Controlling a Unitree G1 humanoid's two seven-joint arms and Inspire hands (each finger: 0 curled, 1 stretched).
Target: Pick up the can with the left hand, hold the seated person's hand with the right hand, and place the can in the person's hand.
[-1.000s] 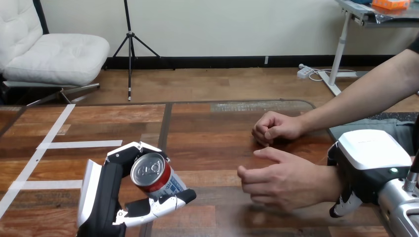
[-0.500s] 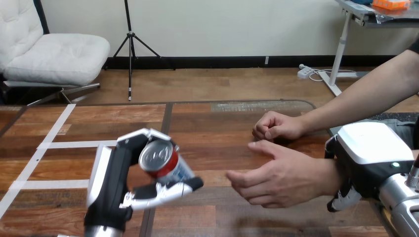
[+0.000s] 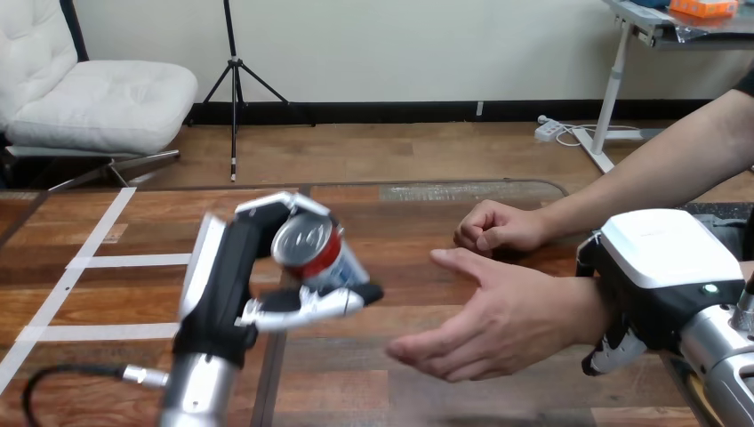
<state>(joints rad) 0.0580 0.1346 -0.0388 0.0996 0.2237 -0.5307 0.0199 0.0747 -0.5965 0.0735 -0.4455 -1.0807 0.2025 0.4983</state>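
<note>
A red, white and blue can (image 3: pixel 316 253) with a silver top is lifted above the table, tilted, with my left hand (image 3: pixel 233 271) shut on it, fingers over its top and thumb under it. To its right the person's near hand (image 3: pixel 498 320) lies open, thumb up, fingers pointing at the can with a small gap between them. My right hand (image 3: pixel 658 271) sits at that hand's wrist; its fingers curl under the wrist. The person's far hand (image 3: pixel 493 227) rests as a loose fist on the table behind.
The wooden table (image 3: pixel 391 222) has a dark seam running front to back and white tape strips (image 3: pixel 133 261) at the left. A black cable (image 3: pixel 53 378) loops at the lower left by my left forearm.
My left hand has carried the can up and to the right, toward the person. The person's near hand has opened, thumb up, lifted a little with my right hand.
</note>
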